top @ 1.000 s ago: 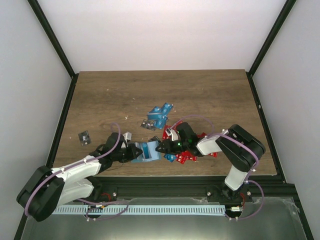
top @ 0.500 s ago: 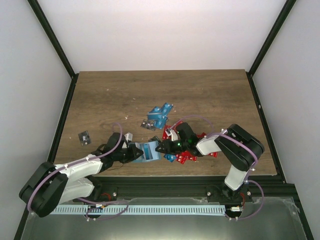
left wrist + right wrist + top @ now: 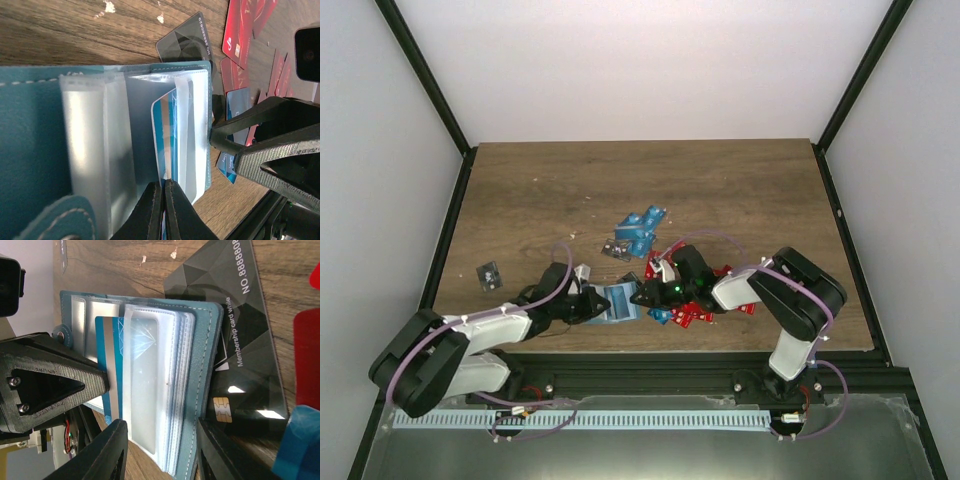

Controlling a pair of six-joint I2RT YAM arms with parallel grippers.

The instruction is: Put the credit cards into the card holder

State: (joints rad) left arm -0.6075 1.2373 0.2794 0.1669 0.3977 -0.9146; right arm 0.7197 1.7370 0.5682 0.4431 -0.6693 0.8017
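Top view: teal wallet-like card holder (image 3: 620,302), open, between left gripper (image 3: 592,303) and right gripper (image 3: 642,296).
Left wrist: left fingers (image 3: 148,214) pressed together at clear plastic sleeves (image 3: 125,150); blue-striped thin card (image 3: 165,135) sleeved just beyond.
Right wrist: right fingers (image 3: 107,455) spread, sleeves between them.

Teal card holder (image 3: 202,365) open, clear sleeves (image 3: 145,395) fanned, blue card (image 3: 112,365) part-seated in one, black card (image 3: 245,340) partly beneath its right edge, my gripper (image 3: 160,426) parted astride the lower edge, left gripper (image 3: 97,382) closed at the blue card.
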